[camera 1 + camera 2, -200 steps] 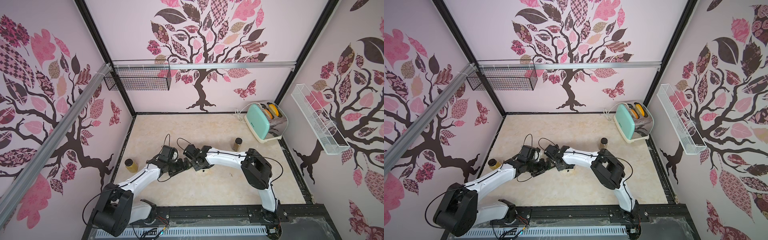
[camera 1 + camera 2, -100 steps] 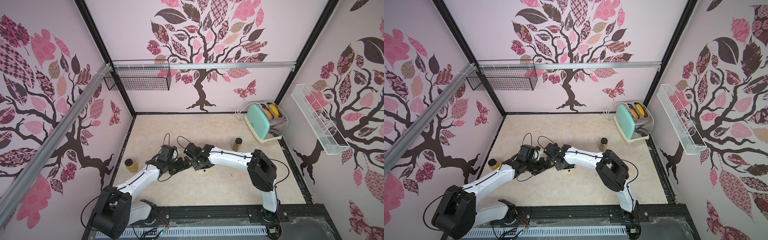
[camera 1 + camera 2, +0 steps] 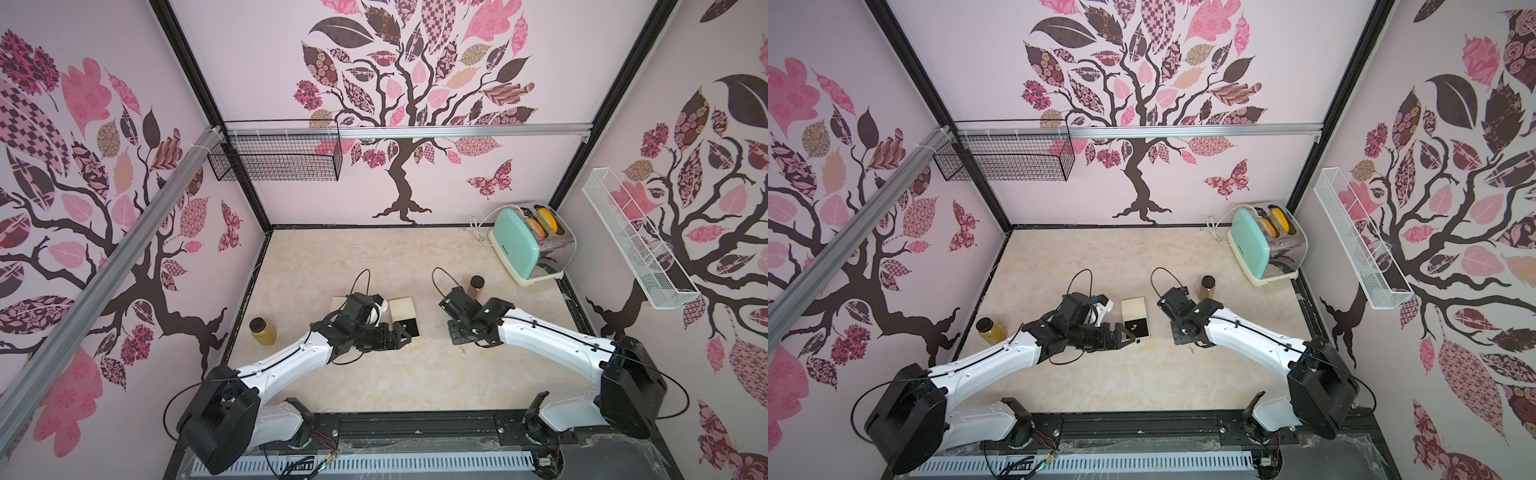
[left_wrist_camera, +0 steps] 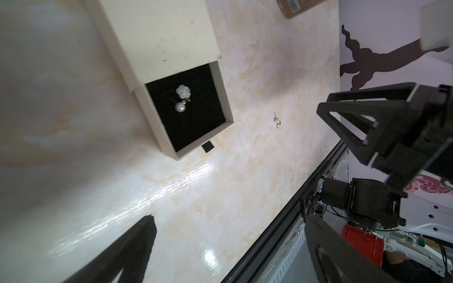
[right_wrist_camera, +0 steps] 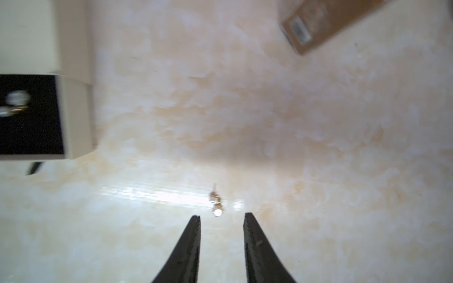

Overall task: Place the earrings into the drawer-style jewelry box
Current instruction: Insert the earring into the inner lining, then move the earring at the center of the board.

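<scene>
The box [image 4: 159,36] rests on the table [image 4: 73,122] with its drawer [image 4: 228,107] pulled out. One pale earring lies on the drawer's black lining. A second earring [image 5: 216,202] lies on the table, apart from the box, toward the right arm. The left gripper [image 3: 409,336] is spread wide and empty, just beside the drawer's front. The right gripper [image 5: 221,216] has its jaws partly apart and grasps nothing, its tips just short of the second earring.
</scene>
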Robot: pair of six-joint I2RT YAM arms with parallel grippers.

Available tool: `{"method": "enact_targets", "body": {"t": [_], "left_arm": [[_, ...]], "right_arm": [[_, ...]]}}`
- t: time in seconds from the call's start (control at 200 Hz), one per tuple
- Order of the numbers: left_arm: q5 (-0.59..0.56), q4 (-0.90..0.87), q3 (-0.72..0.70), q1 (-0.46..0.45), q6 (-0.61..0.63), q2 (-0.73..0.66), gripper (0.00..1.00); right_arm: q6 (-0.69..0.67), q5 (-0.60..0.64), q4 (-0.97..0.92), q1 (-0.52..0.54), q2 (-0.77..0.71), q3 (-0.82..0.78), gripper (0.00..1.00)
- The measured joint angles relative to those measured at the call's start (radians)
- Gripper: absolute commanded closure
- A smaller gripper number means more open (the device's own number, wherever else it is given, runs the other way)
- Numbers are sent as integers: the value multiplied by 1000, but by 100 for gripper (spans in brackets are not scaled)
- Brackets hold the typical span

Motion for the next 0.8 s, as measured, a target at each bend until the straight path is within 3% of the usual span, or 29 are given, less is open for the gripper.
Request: {"method": "enact_targets", "body": {"t": [0.185, 0.47, 0.8], "left_arm": [[27, 36, 94, -46, 18, 126, 4], [34, 36, 118, -46, 42, 127, 3], [33, 22, 118, -46, 49, 127, 3]], "right_arm": [[-31, -103, 63, -34, 54, -56, 71], [-80, -193, 125, -72, 138, -56, 72], [-97, -210, 140, -72, 162, -56, 77]]}}
